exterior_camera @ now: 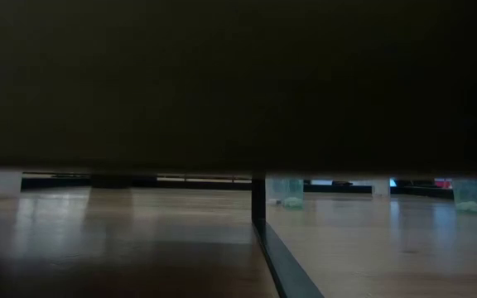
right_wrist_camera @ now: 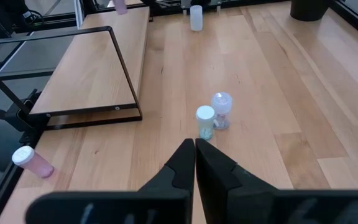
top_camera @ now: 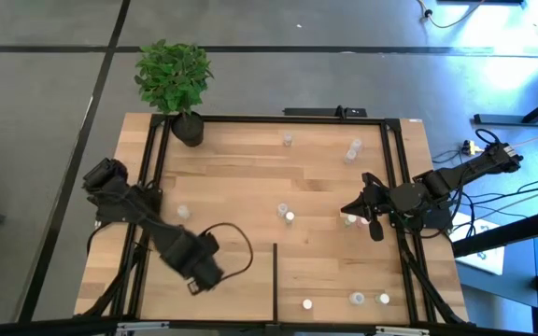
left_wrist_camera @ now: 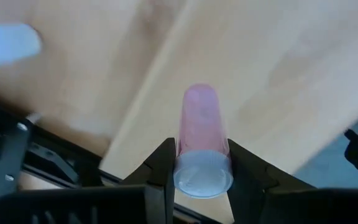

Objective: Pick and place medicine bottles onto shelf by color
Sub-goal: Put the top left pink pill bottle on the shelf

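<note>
My left gripper clenched a pink medicine bottle just below its white cap, above the shelf; it looked light, rigid and slippery, best pinched across the body.

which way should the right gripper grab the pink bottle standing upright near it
Grip the pink bottle across its round body, just below the white cap, coming straight down. It stands upright on the table, so jaws set crosswise to its length should close on the curved sides. The right gripper, now shut, must open first.
</note>
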Available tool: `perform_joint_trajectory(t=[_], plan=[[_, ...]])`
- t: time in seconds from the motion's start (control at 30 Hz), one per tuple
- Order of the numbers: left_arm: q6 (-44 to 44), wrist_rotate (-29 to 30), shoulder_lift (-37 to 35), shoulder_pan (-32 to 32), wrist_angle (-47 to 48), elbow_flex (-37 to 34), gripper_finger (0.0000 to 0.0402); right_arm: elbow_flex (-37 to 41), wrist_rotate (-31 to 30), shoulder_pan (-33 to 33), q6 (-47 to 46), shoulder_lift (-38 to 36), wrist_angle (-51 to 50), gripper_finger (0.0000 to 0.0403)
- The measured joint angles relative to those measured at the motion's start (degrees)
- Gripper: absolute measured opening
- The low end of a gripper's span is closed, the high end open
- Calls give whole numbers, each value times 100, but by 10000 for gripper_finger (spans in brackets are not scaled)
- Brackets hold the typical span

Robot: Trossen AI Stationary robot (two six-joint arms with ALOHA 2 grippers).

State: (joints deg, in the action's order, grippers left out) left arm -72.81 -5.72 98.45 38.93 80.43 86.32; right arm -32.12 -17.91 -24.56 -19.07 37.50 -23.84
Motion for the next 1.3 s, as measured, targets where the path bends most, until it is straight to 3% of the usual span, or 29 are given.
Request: perform_joint_trajectory(t=[0.4, 0.73, 1.3], plan=[[-803, -184, 4, 1271, -209, 0, 91, 0, 0, 0, 2, 0, -2, 16], [-954, 175, 47, 2128, -586, 0, 91, 0, 0, 0, 0, 0, -2, 16], [-484, -325, 762, 2569, -1165, -2, 91, 0, 0, 2, 0, -2, 0, 16]])
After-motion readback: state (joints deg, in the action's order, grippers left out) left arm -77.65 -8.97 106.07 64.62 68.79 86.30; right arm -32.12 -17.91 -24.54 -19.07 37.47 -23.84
